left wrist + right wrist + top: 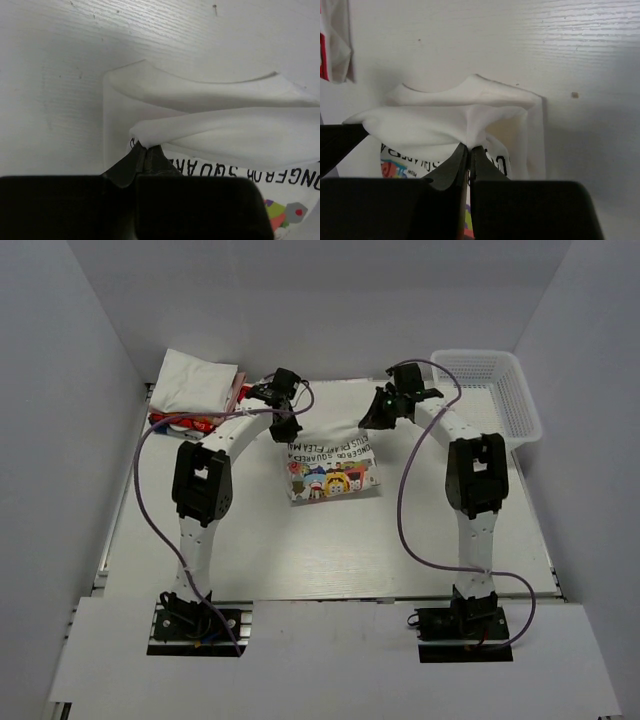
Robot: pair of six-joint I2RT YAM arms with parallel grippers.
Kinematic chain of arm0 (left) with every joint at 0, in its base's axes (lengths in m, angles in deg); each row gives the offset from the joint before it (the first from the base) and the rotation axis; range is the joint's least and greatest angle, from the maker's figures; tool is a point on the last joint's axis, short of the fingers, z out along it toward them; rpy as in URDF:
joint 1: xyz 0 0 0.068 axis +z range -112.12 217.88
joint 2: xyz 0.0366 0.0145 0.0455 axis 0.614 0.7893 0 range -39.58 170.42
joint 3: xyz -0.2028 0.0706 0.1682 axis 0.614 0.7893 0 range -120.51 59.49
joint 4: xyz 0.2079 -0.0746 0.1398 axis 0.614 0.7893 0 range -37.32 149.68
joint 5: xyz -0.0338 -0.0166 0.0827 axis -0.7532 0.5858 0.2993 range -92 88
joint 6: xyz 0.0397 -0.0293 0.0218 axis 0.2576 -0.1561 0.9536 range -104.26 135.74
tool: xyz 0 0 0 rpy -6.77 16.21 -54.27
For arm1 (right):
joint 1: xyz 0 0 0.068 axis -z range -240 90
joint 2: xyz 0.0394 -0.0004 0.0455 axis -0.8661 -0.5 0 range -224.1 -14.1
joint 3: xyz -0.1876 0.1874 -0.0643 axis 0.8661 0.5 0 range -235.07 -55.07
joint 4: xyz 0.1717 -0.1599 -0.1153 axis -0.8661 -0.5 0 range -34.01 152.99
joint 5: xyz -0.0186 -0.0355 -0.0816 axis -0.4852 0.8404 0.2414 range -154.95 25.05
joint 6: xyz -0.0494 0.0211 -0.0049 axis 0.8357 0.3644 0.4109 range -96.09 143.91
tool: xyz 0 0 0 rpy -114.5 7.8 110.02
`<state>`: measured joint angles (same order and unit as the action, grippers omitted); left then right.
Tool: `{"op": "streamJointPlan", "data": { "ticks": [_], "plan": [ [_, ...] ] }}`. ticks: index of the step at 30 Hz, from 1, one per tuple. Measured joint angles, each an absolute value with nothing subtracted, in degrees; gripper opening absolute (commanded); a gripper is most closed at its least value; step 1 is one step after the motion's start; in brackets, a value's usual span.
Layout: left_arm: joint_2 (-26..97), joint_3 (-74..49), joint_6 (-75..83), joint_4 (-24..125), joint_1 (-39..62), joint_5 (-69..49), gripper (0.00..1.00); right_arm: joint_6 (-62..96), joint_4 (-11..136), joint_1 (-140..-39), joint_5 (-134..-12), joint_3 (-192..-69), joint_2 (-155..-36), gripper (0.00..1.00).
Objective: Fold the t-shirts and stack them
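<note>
A flat white counter [330,550] with fine woodgrain lines is boxed in by plain pale wall panels [320,300] at the back and both sides. The light is soft and even. A white board [330,660] covers the near edge.

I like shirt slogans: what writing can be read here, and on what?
"SQUARE": dark capitals on the printed t-shirt.
"ONGEBOB": same line, its start hidden where the cloth folds over.
Other lettering on it: "PLANT FLEA"; the rest too small or blurred to read.
Stack of folded t-shirts: nothing legible.
</note>
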<state>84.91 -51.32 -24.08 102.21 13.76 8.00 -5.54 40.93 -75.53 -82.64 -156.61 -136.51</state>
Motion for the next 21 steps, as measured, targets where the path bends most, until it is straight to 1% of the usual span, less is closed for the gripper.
{"op": "streamJointPlan", "data": {
  "ticks": [1, 2, 3, 4, 5, 6, 10, 12, 17, 21],
  "plan": [
    [86.39, -52.26, -23.88, 102.35, 14.11, 7.65, 0.16, -5.74, 40.36, -75.42, -83.28, -158.60, -139.06, 0.00],
    [87.57, -52.82, -23.70, 102.28, 14.43, 7.32, 0.38, -5.89, 40.27, -75.29, -83.89, -160.45, -141.43, 0.00],
    [88.56, -53.11, -23.40, 102.17, 14.85, 6.99, 0.66, -5.98, 40.03, -75.14, -84.48, -161.98, -143.39, 0.04],
    [89.34, -53.15, -23.14, 102.19, 15.22, 6.91, 0.96, -6.04, 39.62, -75.01, -84.83, -163.67, -145.27, 0.24],
    [89.82, -53.15, -22.98, 102.30, 15.55, 6.73, 1.00, -6.48, 39.31, -74.86, -85.18, -164.78, -146.58, 0.56],
    [90.33, -53.15, -23.27, 102.43, 15.92, 6.53, 1.00, -6.50, 38.74, -74.68, -85.77, -165.48, -147.52, 0.90],
    [89.15, -51.53, -23.25, 101.82, 17.06, 6.23, 1.00, -6.48, 37.78, -74.24, -86.51, -165.76, -147.65, 0.91],
    [86.11, -46.99, -22.96, 100.16, 17.43, 5.33, 1.00, -6.28, 38.53, -74.13, -86.45, -162.95, -145.08, 0.91],
    [75.99, -30.14, -21.91, 93.03, 17.14, -1.09, 1.00, -5.21, 42.15, -74.18, -85.99, -147.27, -128.81, 0.91],
    [74.30, -24.13, -21.13, 87.24, 16.27, -5.12, 1.00, -2.79, 45.72, -74.55, -87.36, -139.49, -117.80, 0.91]
  ]
}}
